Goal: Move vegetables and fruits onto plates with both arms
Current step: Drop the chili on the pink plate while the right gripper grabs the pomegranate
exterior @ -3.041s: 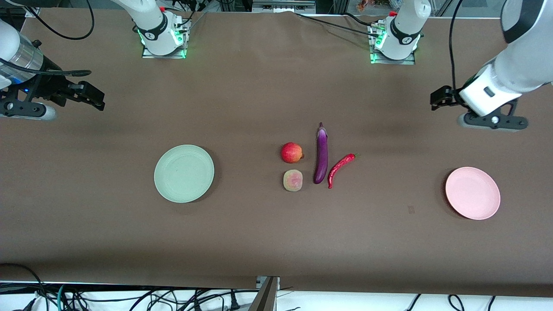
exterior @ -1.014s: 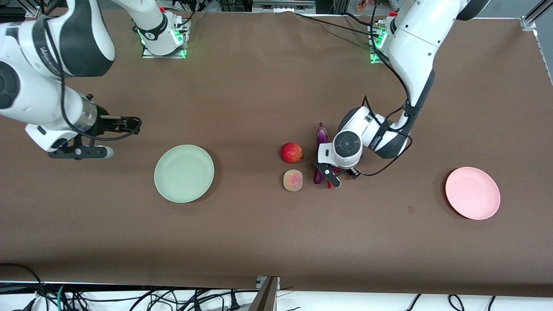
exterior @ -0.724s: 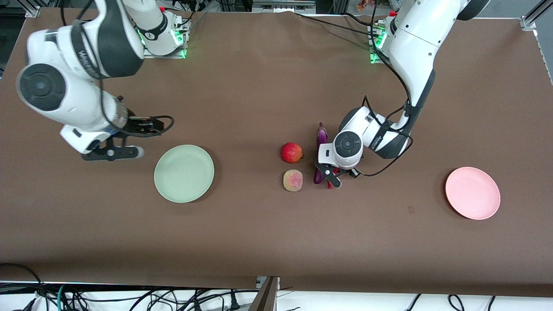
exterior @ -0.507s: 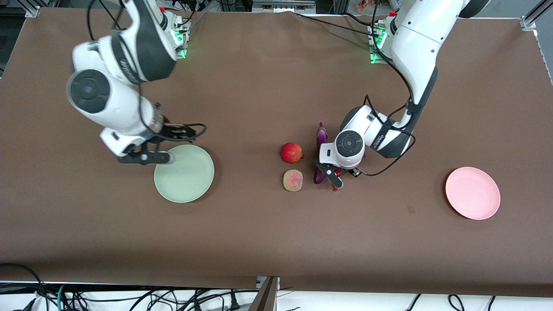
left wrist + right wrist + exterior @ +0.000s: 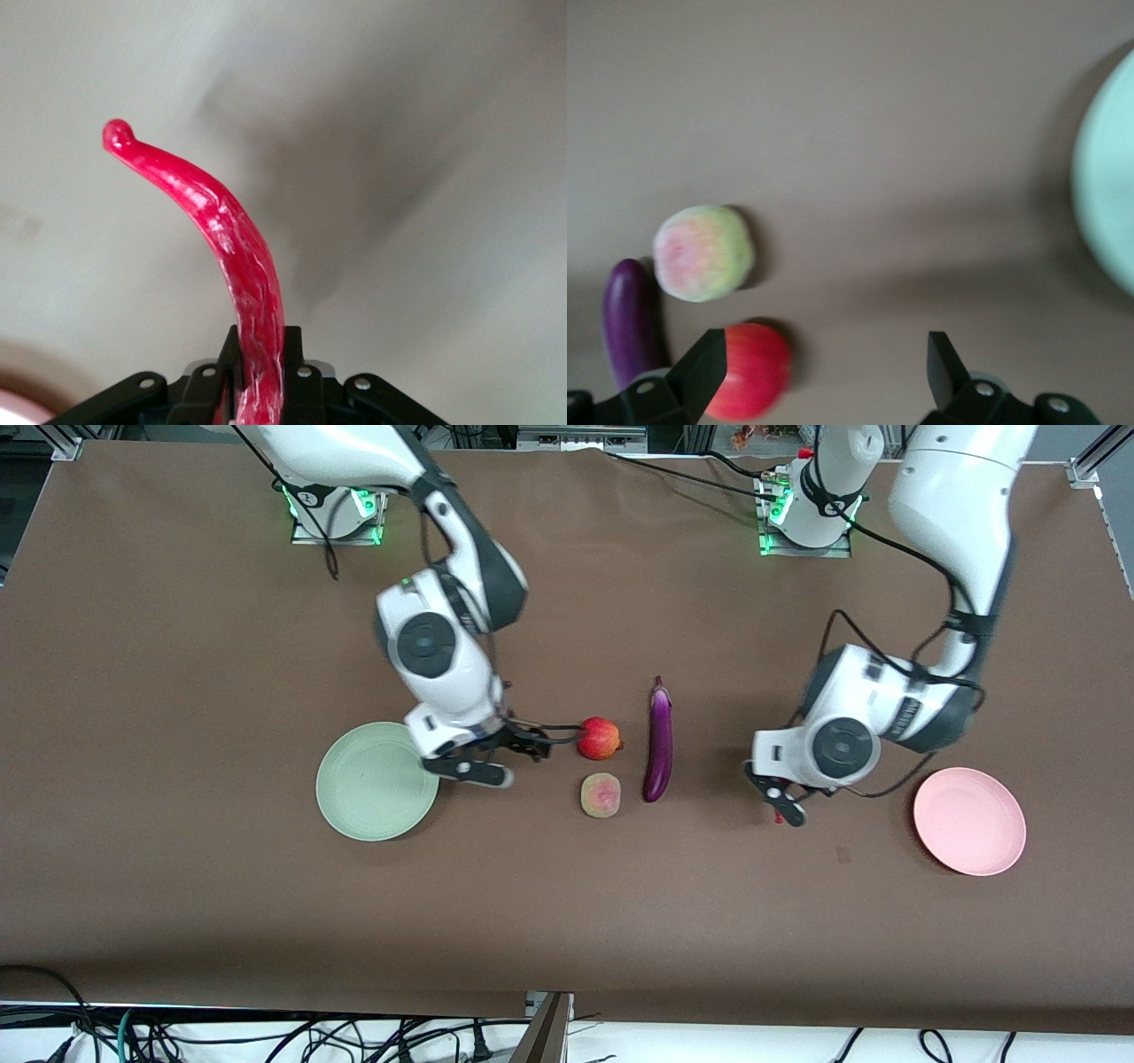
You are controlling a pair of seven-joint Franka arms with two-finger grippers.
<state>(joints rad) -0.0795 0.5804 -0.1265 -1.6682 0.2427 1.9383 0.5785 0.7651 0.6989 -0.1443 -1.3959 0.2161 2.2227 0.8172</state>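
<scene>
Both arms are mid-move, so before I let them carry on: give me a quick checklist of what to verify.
1. Left gripper shut on chili: ok.
2. Chili lifted off table: ok.
3. Pink plate bare, ready for chili: ok.
4. Right gripper open beside red fruit: ok.
5. Fruit centred between right fingers: not ok, sits at one fingertip.
6. Green plate, peach, eggplant untouched: ok.

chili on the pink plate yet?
No: the chili pepper is clamped in the left gripper over bare table between the eggplant and the pink plate, which holds nothing.
</scene>
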